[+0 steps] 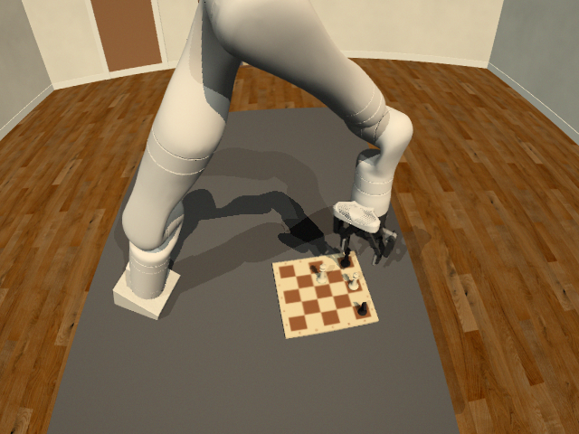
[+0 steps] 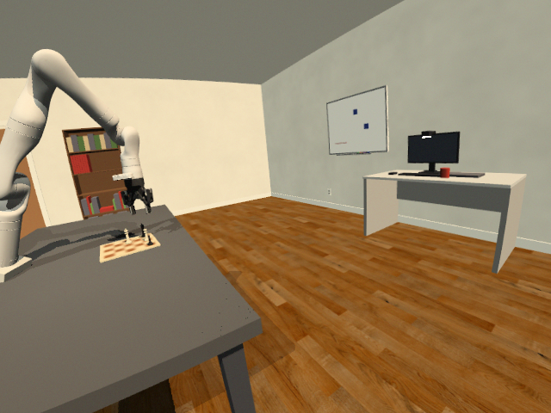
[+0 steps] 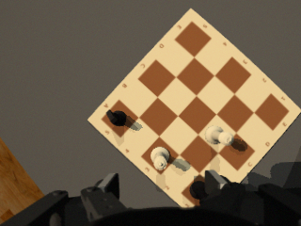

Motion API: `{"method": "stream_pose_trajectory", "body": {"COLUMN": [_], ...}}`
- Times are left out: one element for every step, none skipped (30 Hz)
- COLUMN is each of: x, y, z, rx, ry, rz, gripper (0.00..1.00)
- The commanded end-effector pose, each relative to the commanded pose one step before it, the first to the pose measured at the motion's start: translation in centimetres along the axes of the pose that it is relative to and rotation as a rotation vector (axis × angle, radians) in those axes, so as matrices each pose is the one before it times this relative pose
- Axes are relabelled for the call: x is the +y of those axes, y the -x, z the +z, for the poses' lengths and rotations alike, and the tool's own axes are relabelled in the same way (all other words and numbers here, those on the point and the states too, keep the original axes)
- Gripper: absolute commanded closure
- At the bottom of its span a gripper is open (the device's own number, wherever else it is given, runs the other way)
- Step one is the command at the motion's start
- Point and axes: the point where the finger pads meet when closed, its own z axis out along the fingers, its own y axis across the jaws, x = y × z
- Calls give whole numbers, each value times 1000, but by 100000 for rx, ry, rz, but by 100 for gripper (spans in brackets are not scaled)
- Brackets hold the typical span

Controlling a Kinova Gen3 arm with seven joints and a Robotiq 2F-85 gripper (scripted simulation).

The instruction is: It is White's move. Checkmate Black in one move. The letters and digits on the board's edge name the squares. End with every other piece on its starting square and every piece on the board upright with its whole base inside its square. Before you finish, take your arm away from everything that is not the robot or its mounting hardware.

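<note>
A small chessboard (image 1: 325, 297) lies on the grey table. Two white pieces stand upright on it, one (image 1: 321, 273) nearer the board's middle and one (image 1: 354, 280) near the right edge. A black piece (image 1: 346, 258) stands on the far right corner square and another black piece (image 1: 361, 308) on the near right corner square. My gripper (image 1: 361, 252) is open and empty, hanging above the far right corner. In the wrist view the board (image 3: 198, 108) lies below the open fingers. One white piece (image 3: 160, 156) stands clear between them, and the right finger partly hides the corner black piece (image 3: 198, 189).
The arm's base (image 1: 145, 291) stands on the table left of the board. The table's right edge (image 1: 411, 261) runs close past the board, with wood floor beyond. A desk with a monitor (image 2: 434, 149) stands far off by the wall.
</note>
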Motion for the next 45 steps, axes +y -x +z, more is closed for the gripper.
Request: {"method": "stream_pose_trajectory", "body": {"x": [-36, 0, 0, 0, 0, 0, 0, 0, 0, 0, 0, 0, 0, 0, 0, -1, 0, 0, 1, 0, 0, -1, 1, -1, 1, 0, -1, 0, 1, 0, -1, 0, 0, 1, -1, 0, 0, 0, 0, 1, -1, 0, 1, 0, 0], "y": [33, 0, 0, 0, 0, 0, 0, 0, 0, 0, 0, 0, 0, 0, 0, 0, 0, 0, 0, 0, 0, -1, 0, 0, 0, 0, 0, 0, 0, 0, 0, 0, 0, 0, 0, 0, 0, 0, 0, 0, 0, 0, 0, 0, 0], "z": [-71, 0, 0, 0, 0, 0, 0, 0, 0, 0, 0, 0, -2, -13, -34, -61, -93, -128, -165, 0, 0, -203, -238, -274, -304, -331, -354, -371, -383, -389, -388, -381, -366, -344, -319, -284, 0, 0, -246, -204, -162, -117, -77, -43, -17], "rx": [-96, 0, 0, 0, 0, 0, 0, 0, 0, 0, 0, 0, 0, 0, 0, 1, 1, 0, -1, 0, 0, 2, -2, 2, -1, 0, 1, 0, -1, 0, 1, 0, -1, -1, 2, -1, 0, 0, 0, -1, 1, 0, -1, -1, 0], "ry": [-180, 0, 0, 0, 0, 0, 0, 0, 0, 0, 0, 0, 0, 0, -1, -1, -1, 0, 2, 0, 0, -2, 2, -2, 1, 0, -1, 0, 1, 0, -1, 0, 1, 1, -2, 1, 0, 0, 0, 1, -1, 0, 1, 1, 0], "rz": [-5, 0, 0, 0, 0, 0, 0, 0, 0, 0, 0, 0, 0, 0, 1, 1, 1, 0, -2, 0, 0, 2, -2, 2, -1, 0, 1, 0, -1, 0, 1, 0, -1, -1, 2, -1, 0, 0, 0, -1, 1, 0, -1, -1, 0], "gripper": [0, 0, 0, 0, 0, 0, 0, 0, 0, 0, 0, 0, 0, 0, 0, 0, 0, 0, 0, 0, 0, 0, 0, 0, 0, 0, 0, 0, 0, 0, 0, 0, 0, 0, 0, 0, 0, 0, 0, 0, 0, 0, 0, 0, 0]}}
